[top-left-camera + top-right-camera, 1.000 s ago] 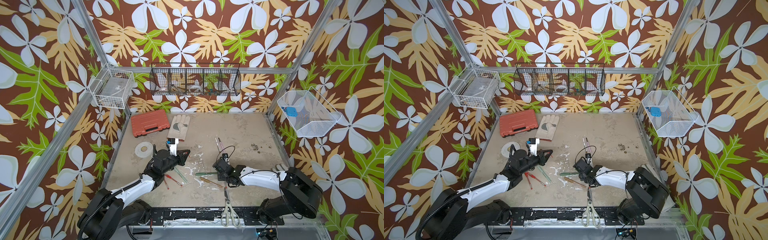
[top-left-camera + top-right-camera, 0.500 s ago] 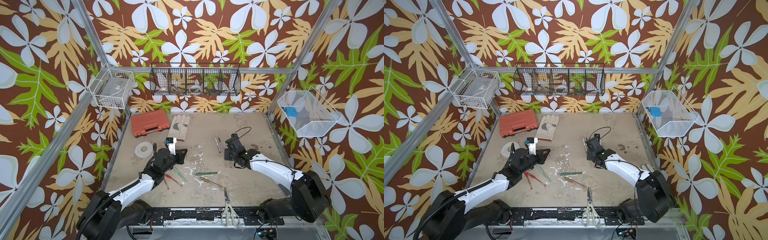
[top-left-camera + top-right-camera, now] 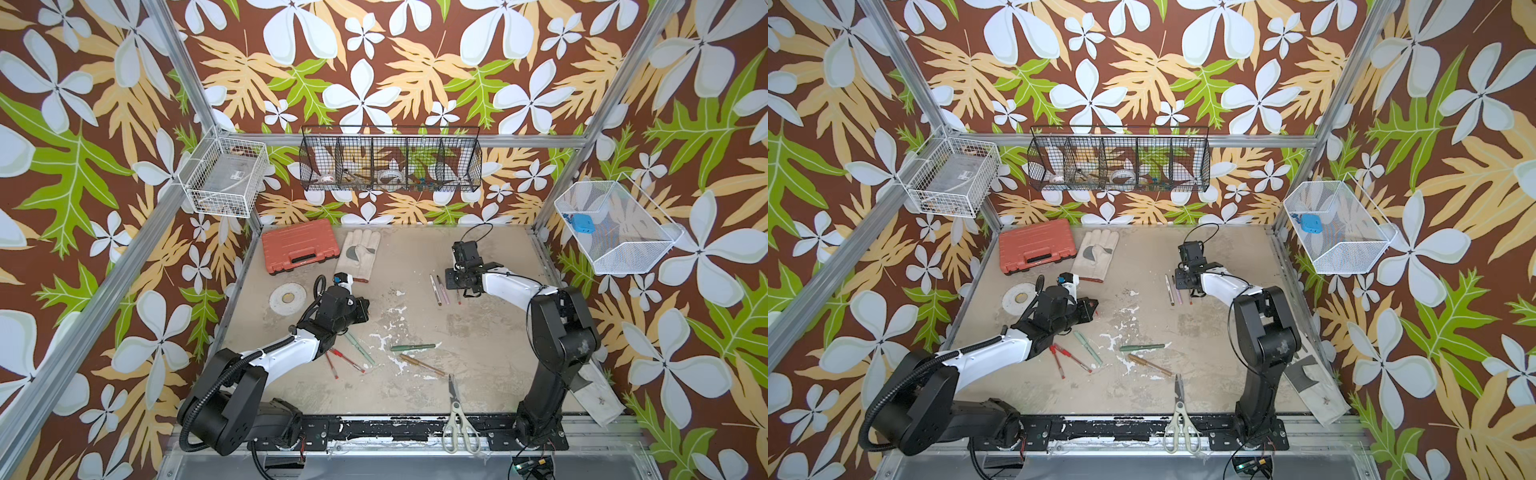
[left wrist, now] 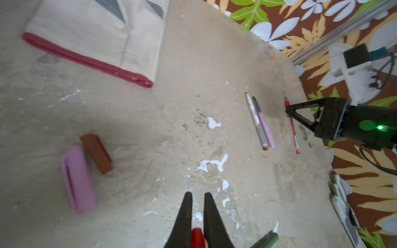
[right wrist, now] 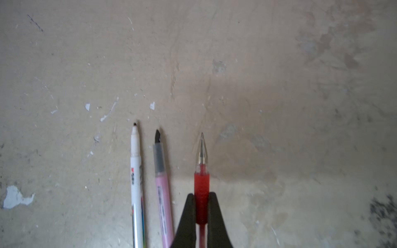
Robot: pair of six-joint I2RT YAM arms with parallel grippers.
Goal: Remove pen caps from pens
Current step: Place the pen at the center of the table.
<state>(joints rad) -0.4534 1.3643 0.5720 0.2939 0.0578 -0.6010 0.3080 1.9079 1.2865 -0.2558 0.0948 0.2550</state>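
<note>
My right gripper [image 5: 201,194] is shut on the red grip of an uncapped red pen [image 5: 202,163], low over the table towards the back, right [image 3: 457,291] of the middle. Right beside it lie an uncapped white marker [image 5: 136,171] and a pink pen [image 5: 162,189]. My left gripper [image 4: 196,196] is shut on a red pen cap [image 4: 197,237], left of the middle [image 3: 365,309]. A pink cap [image 4: 77,178] and a brown cap [image 4: 96,153] lie loose near it. Two red pens [image 3: 347,360], a pale green pen [image 3: 360,348], a dark green pen [image 3: 412,346] and a gold-brown pen [image 3: 420,365] lie towards the front.
Grey-handled scissors [image 3: 457,415] lie at the front edge. An orange case [image 3: 299,251], a work glove [image 3: 357,253] and a tape roll [image 3: 287,297] sit at the back left. Wire baskets [image 3: 390,166] hang on the walls.
My right arm has swung from the middle front, close to the left gripper, straight towards the back with the red pen. The left gripper has stayed near its place with the red cap.
</note>
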